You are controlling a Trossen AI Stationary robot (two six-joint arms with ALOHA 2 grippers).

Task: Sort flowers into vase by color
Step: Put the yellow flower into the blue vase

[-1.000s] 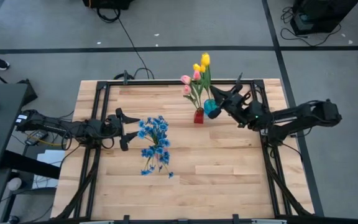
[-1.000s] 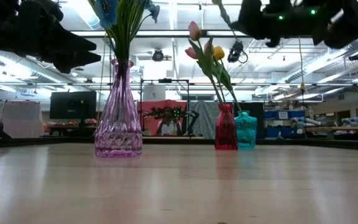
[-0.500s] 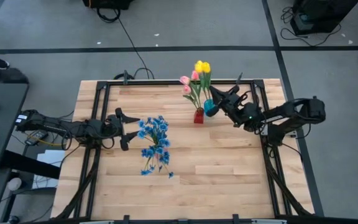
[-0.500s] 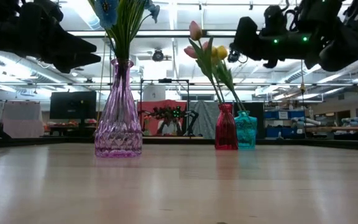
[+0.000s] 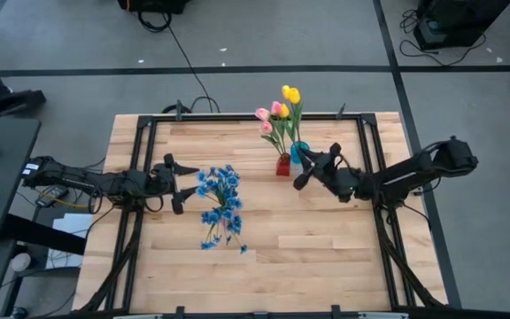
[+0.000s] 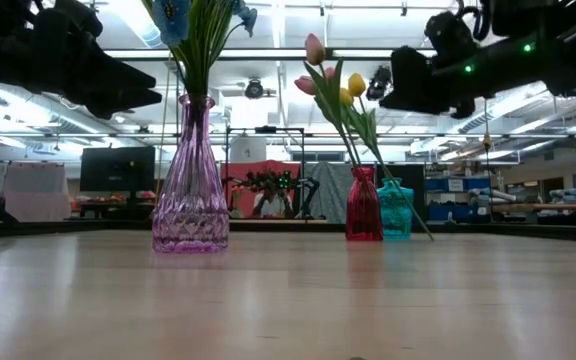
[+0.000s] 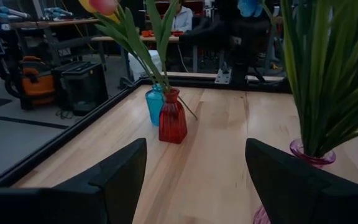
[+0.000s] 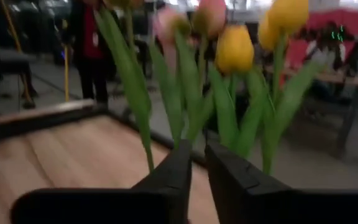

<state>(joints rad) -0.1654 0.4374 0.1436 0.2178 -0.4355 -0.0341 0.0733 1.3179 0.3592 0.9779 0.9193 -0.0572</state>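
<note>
The right gripper [image 5: 305, 171] hangs just beside the teal vase [image 5: 300, 152], its jaws parted only a sliver in the wrist view and, as far as shows, pinching nothing; the yellow tulips [image 5: 289, 94] stand just ahead of them with stems running down toward that vase. The pink tulips [image 5: 269, 113] sit in the red vase [image 5: 283, 166], which touches or nearly touches the teal one. The left gripper [image 5: 174, 183] waits with jaws spread wide and empty, just beside the blue flowers [image 5: 220, 202], which fill the purple vase [image 6: 190, 190] near the middle of the desk [image 5: 326, 257].

By my reading, a yellow stem stands outside the teal vase, so the step in hand is taking hold of it. No loose flowers lie on the desk, so the sorting looks close to finished. The next move calls for a careful close on that stem to put it into the vase, since a nudge could tip the two close-set vases.

Both small vases stand near the desk's far edge. The near half offers wide bare room for retreat.
</note>
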